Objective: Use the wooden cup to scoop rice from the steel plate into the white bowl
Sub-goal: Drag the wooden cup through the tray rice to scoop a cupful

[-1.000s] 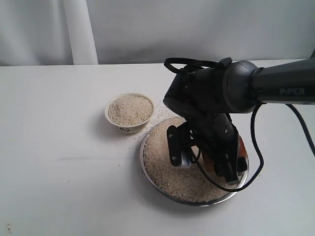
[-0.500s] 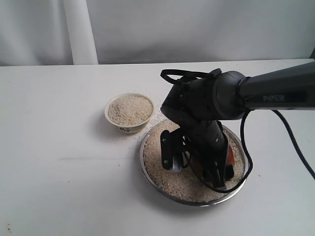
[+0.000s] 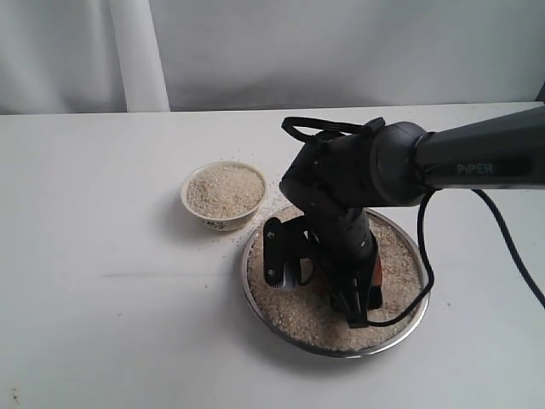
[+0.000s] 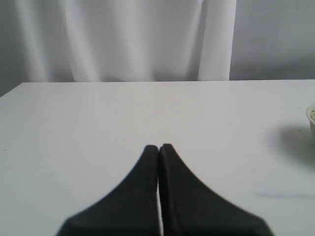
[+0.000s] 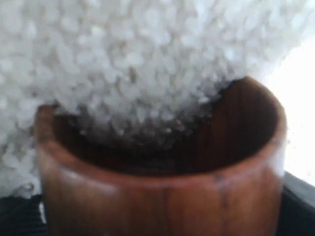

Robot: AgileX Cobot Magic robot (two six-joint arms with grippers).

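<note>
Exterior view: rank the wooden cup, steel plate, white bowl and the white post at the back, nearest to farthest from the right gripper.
1. wooden cup: gripped by the right gripper, low in the plate.
2. steel plate: directly beneath the gripper.
3. white bowl: beside the plate, to its left and further back.
4. white post: far back left, behind the table.

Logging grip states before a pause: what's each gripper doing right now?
Left gripper: closed, empty.
Right gripper: holding the wooden cup in the rice.
</note>
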